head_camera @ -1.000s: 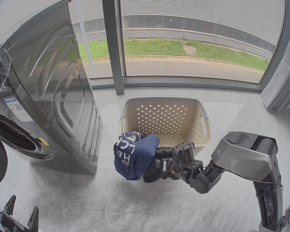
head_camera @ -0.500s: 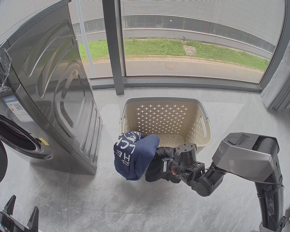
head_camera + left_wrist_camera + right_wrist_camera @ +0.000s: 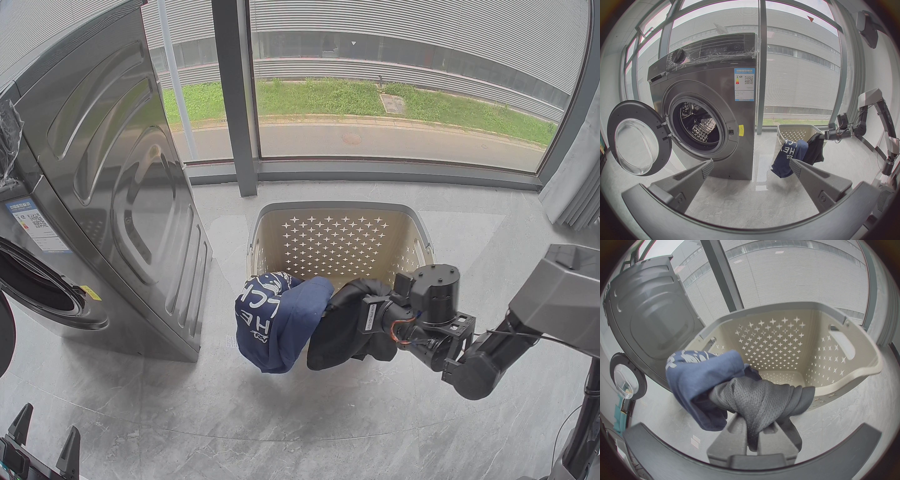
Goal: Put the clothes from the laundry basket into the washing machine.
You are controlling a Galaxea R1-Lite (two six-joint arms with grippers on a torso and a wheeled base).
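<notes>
A beige laundry basket (image 3: pixel 340 244) stands on the floor in front of the window. A navy garment with white print (image 3: pixel 275 319) hangs over its near left rim. Beside it, my right gripper (image 3: pixel 752 424) is shut on a black mesh garment (image 3: pixel 756 399), which hangs off the floor at the basket's near rim (image 3: pixel 344 325). The grey washing machine (image 3: pixel 94 187) stands to the left, its round drum opening (image 3: pixel 698 125) uncovered. My left gripper (image 3: pixel 750 164) is low and near me, open and holding nothing, facing the machine's front.
The washer's round door (image 3: pixel 634 137) is swung open beside the drum. A dark window pillar (image 3: pixel 234 94) rises behind the basket, and a grey curtain (image 3: pixel 578 181) hangs at the far right. Bare grey floor (image 3: pixel 250 412) lies between basket, machine and me.
My right arm has risen and drawn back to the right, lifting the black garment higher at the basket's near rim. The navy garment and left gripper have stayed put.
</notes>
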